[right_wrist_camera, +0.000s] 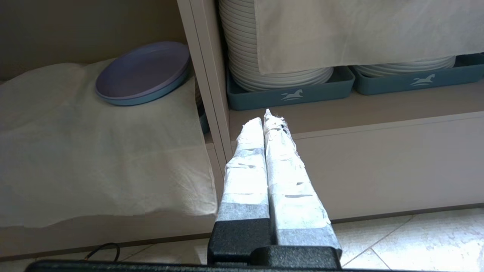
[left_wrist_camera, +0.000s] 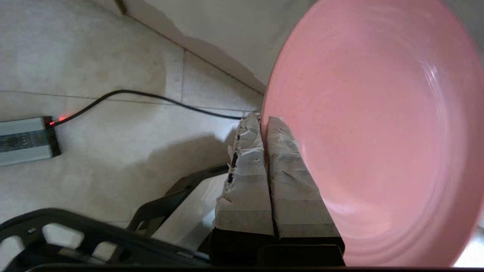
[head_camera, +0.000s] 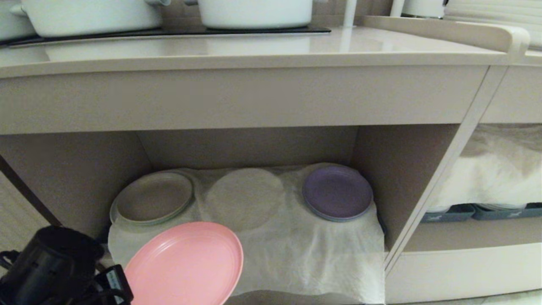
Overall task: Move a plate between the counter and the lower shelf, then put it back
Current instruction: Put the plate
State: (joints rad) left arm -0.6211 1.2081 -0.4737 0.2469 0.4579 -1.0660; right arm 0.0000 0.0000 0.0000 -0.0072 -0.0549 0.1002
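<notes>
Pink plate, purple plate on a blue one, white cloth, beige counter. Blue-grey trays with a white horse mark. Black cable on pale tiles.

A wrinkled white cloth is covering the beige lower shelf. A round purple plate and a greyish plate, maybe stacked on another, are sitting on it.

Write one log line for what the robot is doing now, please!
left gripper: shut on pink plate rim | plate: tilted, at shelf front | right gripper: shut, idle
</notes>
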